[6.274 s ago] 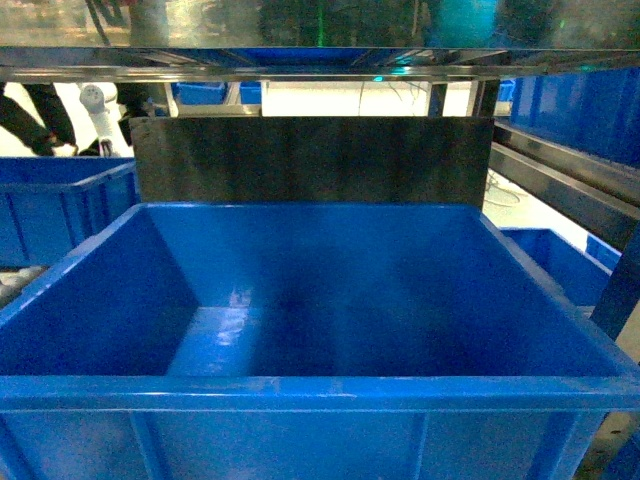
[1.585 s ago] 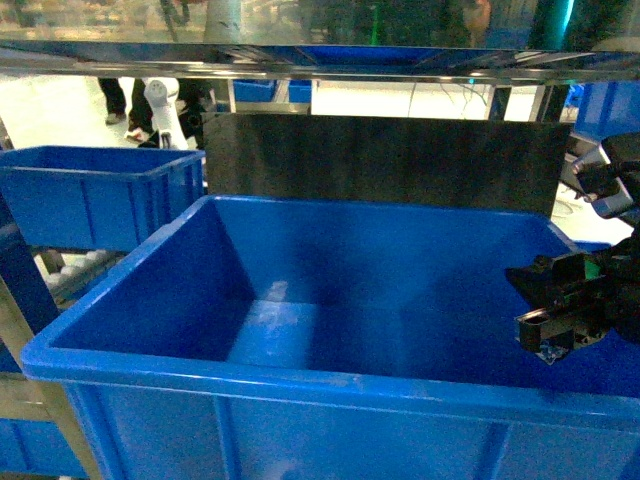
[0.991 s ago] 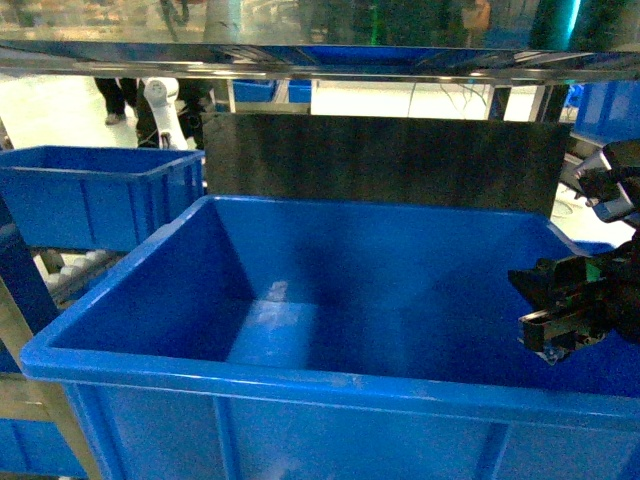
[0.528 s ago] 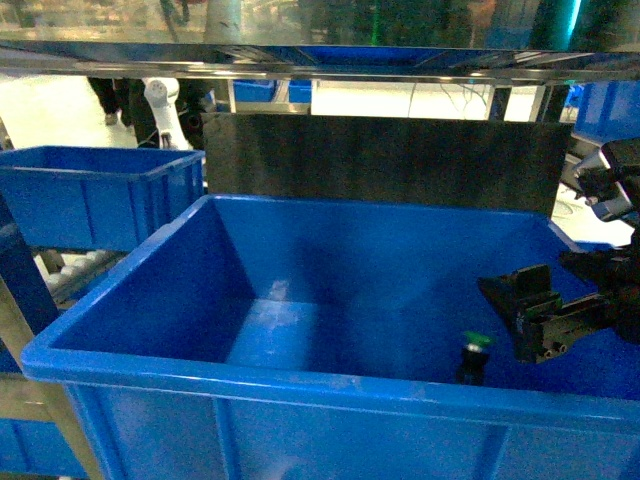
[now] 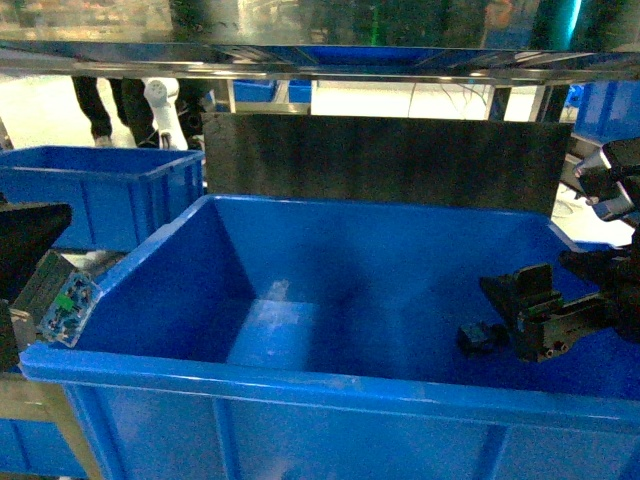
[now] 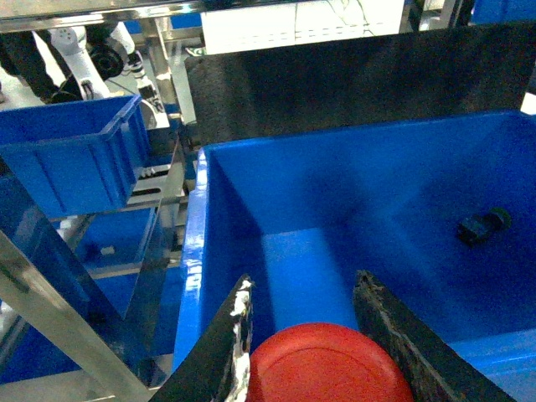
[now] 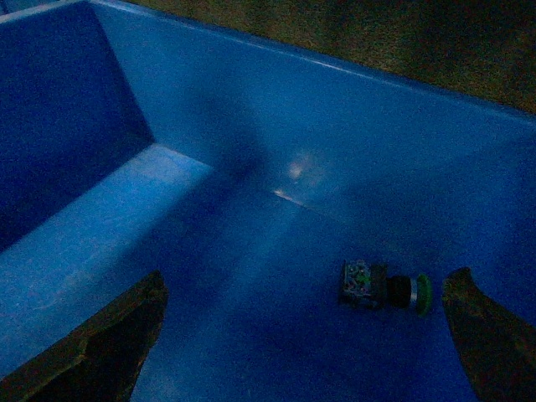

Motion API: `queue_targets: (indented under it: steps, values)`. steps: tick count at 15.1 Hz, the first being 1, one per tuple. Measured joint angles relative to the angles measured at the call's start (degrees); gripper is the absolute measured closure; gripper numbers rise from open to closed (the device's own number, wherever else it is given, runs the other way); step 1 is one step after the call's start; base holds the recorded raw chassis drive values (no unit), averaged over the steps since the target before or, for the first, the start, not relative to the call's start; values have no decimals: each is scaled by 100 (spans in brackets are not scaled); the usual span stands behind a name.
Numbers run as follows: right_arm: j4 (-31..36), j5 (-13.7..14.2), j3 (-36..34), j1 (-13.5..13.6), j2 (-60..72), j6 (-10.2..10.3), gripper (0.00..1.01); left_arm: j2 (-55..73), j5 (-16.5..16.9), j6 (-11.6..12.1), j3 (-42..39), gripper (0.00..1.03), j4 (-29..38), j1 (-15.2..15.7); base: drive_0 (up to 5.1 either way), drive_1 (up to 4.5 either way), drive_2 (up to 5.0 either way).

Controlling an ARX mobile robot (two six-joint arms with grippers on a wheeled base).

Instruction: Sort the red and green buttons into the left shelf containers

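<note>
The big blue bin is parked front and centre so both arms can drop into it. The right tool is spread wide and empty above the floor; the left tool is clamped on the red button by the rim. The green button is lying sideways inside.
</note>
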Motion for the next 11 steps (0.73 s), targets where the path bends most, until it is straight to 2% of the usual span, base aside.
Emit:
queue_targets:
  steps: [5, 11]
  values:
    - [0, 0, 0, 0, 0, 0, 3, -44, -4, -122, 0, 72, -20, 2, 0, 0, 0]
    - [2, 0, 0, 0, 0, 0, 3, 238, -15, -127, 28, 72, 205, -44, 0, 0, 0]
